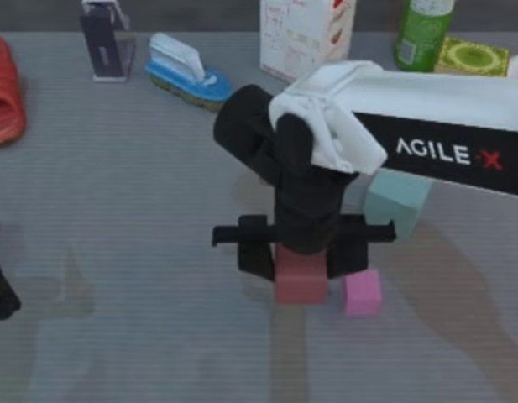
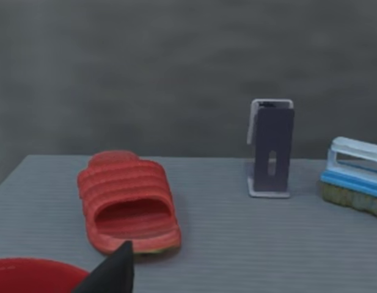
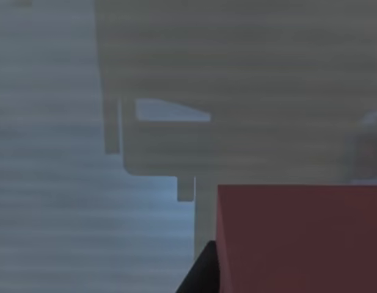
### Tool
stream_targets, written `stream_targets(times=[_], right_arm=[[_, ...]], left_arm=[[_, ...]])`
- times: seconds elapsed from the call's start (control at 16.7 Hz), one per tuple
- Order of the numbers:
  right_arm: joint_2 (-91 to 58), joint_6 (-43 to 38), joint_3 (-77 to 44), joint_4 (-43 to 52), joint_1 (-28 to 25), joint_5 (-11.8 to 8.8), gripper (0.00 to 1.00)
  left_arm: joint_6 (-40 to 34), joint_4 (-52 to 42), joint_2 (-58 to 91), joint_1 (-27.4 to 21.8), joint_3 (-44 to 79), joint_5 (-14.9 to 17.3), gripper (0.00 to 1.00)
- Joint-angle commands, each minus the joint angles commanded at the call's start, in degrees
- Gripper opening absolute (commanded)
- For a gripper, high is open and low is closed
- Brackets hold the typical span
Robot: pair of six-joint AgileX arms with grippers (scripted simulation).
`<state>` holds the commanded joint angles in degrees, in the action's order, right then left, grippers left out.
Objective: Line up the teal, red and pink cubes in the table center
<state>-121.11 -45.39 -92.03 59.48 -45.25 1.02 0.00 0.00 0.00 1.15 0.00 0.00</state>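
right end effector (image 1: 302, 252) gripping red cube (image 1: 299, 279), frame center | cubes lying on counter (image 1: 141, 336): one pink cube (image 1: 361, 292), one teal cube (image 1: 396, 204) | left end effector (image 1: 0, 294) sitting far left, state cannot tell

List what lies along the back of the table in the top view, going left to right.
Red slipper → dark stand → blue scrubbing brush → white carton → green bottle → green-yellow box.
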Motion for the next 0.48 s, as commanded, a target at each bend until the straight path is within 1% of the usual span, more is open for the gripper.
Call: stream_targets(times=[0.18, 0.42, 0.48], right_arm=[[-1.5, -0.13, 3.64, -4.88, -0.18, 0.09, 0.0], [-1.69, -0.15, 4.02, -5.31, -0.22, 0.1, 0.0], [-1.69, -0.15, 4.02, -5.31, -0.22, 0.1, 0.08]], left_arm=[[0.0, 0.0, 0.0, 0.0, 0.0, 0.0, 1.0], [0.0, 0.0, 0.0, 0.0, 0.0, 0.0, 1.0], [0.0, 0.0, 0.0, 0.0, 0.0, 0.0, 1.0]])
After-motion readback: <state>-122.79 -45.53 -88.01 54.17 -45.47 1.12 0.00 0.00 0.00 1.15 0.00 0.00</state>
